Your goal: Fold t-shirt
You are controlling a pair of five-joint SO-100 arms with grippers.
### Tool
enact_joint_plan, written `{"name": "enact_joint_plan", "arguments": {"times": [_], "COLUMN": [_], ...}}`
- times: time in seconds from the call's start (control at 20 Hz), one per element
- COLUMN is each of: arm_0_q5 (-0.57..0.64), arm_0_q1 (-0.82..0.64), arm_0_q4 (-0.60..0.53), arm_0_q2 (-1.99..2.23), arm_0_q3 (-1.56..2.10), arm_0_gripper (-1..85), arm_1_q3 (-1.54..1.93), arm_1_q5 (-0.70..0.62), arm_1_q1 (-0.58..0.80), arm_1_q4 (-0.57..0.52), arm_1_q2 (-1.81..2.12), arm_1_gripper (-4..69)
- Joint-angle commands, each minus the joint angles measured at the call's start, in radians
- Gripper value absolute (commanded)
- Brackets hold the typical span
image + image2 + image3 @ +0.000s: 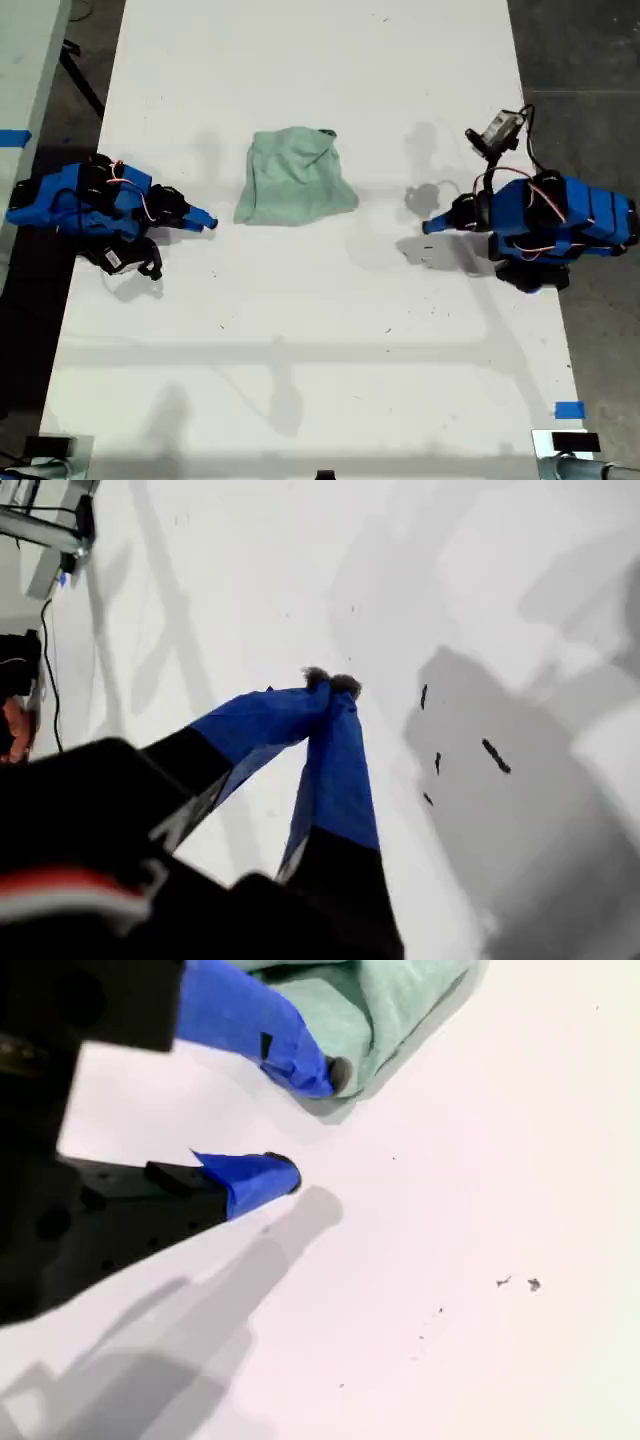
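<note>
White table (320, 330) bears 1 crumpled t-shirt (295, 178); my first gripper (333, 683) closed empty, my second gripper (312, 1125) fingers apart, empty.

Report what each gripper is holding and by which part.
Nothing is held. My first gripper is shut on nothing above the bare table. My second gripper is open beside the t-shirt, not gripping it.

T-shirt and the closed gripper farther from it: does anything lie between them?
Nothing. Only bare white table, crossed by shadows, separates the t-shirt from my first gripper, as the exterior view shows.
</note>
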Motion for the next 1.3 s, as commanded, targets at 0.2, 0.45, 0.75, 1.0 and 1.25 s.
{"name": "enact_joint_plan", "arguments": {"times": [0.2, 0.45, 0.75, 1.0, 1.25], "arm_0_q5": [0.000, 0.000, 0.000, 0.000, 0.000], "arm_0_q1": [-0.021, -0.025, -0.023, -0.012, -0.014], "arm_0_q4": [0.008, 0.008, 0.006, 0.006, 0.006], "arm_0_q2": [0.003, 0.003, 0.003, 0.003, 0.003], "arm_0_q3": [-0.005, -0.005, -0.005, -0.005, -0.005], "arm_0_gripper": [15.2, 15.2, 15.2, 15.2, 15.2], "arm_1_q3": [0.034, -0.364, -0.801, -1.069, -1.517], "arm_1_q5": [0.028, -0.094, -0.137, -0.259, -0.434], "arm_1_q1": [-0.043, -0.077, -0.152, -0.044, 0.173], "arm_1_q4": [0.026, -0.360, -0.575, -0.495, -0.290], "arm_1_q2": [0.089, -0.621, -1.376, -1.595, -1.833], "arm_1_gripper": [-1.0, -1.0, -1.0, -1.0, -1.0]}}
